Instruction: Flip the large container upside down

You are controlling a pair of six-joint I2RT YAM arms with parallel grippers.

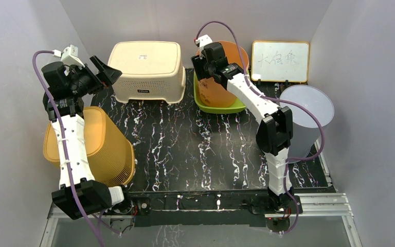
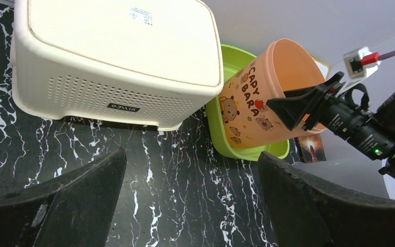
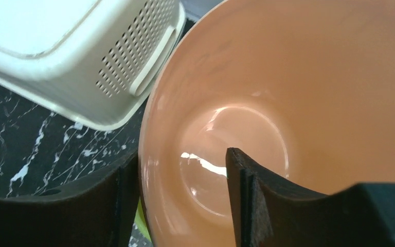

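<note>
Just to the right of the cream basket (image 1: 146,69), which is sitting base-up at the back of the dark tabletop (image 1: 195,149), the orange bucket (image 2: 252,110) is standing mouth-up inside a lime green basin (image 2: 234,62). The right arm (image 1: 252,98) is reaching to it, and its jaws are straddling the bucket's rim on the side nearest the basket. One finger (image 3: 108,206) is sitting just outside the wall and the other (image 3: 247,195) is hanging inside, clear of the wall, so the jaws are standing open and not yet gripping. To the basket's left, the jaws of the left arm (image 1: 74,139) are hovering above the tabletop, spread wide and holding nothing. A yellow slatted basket (image 1: 108,149) is sitting base-up in front of the cream basket and to its left, beneath that arm. Well to the cream basket's right, past the bucket, a grey bin (image 1: 308,110) and a whiteboard (image 1: 280,60) are standing.
</note>
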